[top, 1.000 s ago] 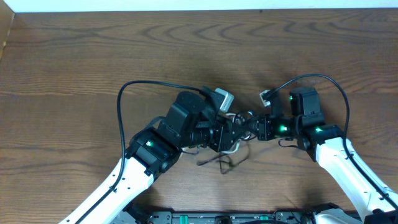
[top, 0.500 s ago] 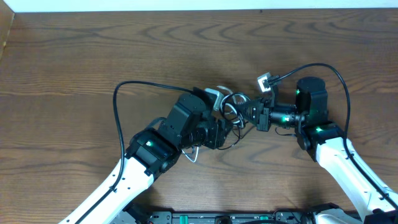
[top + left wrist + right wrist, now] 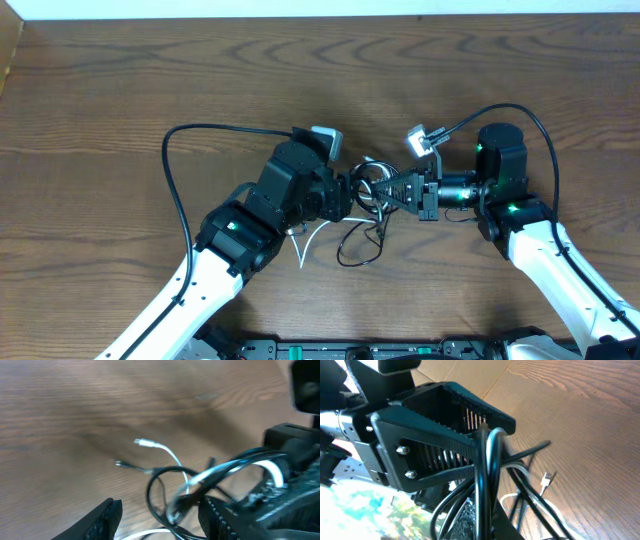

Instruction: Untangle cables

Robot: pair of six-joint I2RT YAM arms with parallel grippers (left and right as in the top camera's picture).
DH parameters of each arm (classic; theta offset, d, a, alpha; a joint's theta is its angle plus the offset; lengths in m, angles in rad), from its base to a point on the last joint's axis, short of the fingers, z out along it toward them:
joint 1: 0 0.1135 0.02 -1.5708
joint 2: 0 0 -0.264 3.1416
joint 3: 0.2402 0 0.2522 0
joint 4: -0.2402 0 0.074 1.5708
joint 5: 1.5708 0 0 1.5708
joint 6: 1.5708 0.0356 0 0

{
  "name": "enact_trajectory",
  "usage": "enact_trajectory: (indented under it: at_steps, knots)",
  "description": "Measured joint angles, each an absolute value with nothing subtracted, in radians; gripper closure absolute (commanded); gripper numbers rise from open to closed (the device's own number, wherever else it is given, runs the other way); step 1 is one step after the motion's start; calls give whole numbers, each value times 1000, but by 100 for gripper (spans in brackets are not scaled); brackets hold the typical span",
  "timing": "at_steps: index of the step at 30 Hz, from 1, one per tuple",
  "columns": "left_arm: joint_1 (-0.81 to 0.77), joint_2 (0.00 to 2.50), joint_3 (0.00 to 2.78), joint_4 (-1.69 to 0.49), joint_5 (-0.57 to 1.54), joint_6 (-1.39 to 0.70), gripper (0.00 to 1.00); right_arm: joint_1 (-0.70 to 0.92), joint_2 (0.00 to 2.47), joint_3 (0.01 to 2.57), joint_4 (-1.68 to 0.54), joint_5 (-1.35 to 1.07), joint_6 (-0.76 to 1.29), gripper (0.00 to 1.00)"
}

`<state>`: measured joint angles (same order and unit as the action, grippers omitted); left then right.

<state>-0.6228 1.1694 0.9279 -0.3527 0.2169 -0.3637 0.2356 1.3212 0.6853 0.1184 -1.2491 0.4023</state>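
Our right fingers [image 3: 427, 440] are pinched narrow on a black cable [image 3: 487, 460]. They hold the cable bundle [image 3: 368, 192] up between our 2 arms, over the wooden surface [image 3: 110, 90]. Our left fingers [image 3: 106, 516] are wide, with nothing in them. The white cable [image 3: 172, 457] pokes out of the knot. We think it is best to grab just that 1, keep the right side firm, and pull slowly so the loops slide and do not tighten.
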Motion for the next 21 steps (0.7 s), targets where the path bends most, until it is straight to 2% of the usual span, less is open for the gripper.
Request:
enact_trajectory:
  at_steps: [15, 21]
  knots:
    - [-622, 1169, 928, -283, 347, -366, 47, 270, 1321, 685, 119, -1268, 402, 99]
    - [-622, 1169, 928, -288, 332, -355, 52, 274, 1321, 685, 111, -1268, 403, 99]
